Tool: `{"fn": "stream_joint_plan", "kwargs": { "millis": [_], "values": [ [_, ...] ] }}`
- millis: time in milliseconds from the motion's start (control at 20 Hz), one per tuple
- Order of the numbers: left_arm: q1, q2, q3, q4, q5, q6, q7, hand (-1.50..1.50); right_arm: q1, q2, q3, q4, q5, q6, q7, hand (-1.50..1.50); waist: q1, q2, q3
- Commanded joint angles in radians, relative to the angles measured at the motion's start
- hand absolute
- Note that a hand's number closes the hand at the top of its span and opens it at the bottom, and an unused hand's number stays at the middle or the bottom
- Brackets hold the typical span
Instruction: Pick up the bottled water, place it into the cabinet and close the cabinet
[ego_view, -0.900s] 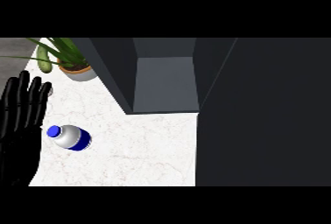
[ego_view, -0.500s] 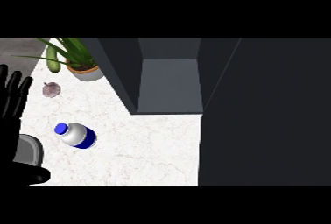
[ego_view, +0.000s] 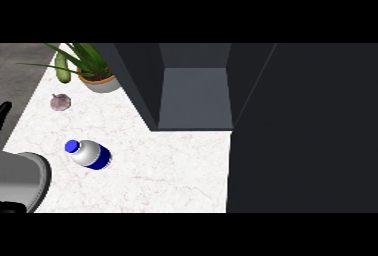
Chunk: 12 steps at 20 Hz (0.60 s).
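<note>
Nothing of the task is done: the bottled water is left unheld on the white worktop, near left of the open cabinet, and the left hand is barely seen, so its fingers cannot be judged.

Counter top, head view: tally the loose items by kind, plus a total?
Clear plastic water bottle with blue cap and blue label: 1
Green leafy plant in a grey pot: 1
Green cucumber-like vegetable: 1
Small purplish-grey bulb, maybe garlic: 1
Grey round dark-rimmed pan or tray: 1
Total: 5
</note>
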Motion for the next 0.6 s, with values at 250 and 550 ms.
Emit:
{"fn": "stream_joint_plan", "kwargs": {
  "millis": [250,550],
  "values": [
    [0.09,0.009,0.033,0.1,-0.09,-0.065,-0.049,-1.5,0.168,-0.024,0.061,-0.192,-0.023,0.02,0.026,-1.5,-0.006,0.002,-0.001],
    [0.051,0.034,0.056,0.173,-0.072,-0.07,-0.006,-1.5,0.288,-0.025,0.149,-0.156,0.08,0.034,-0.103,-1.5,-0.008,0.001,0.0]
  ]
}}
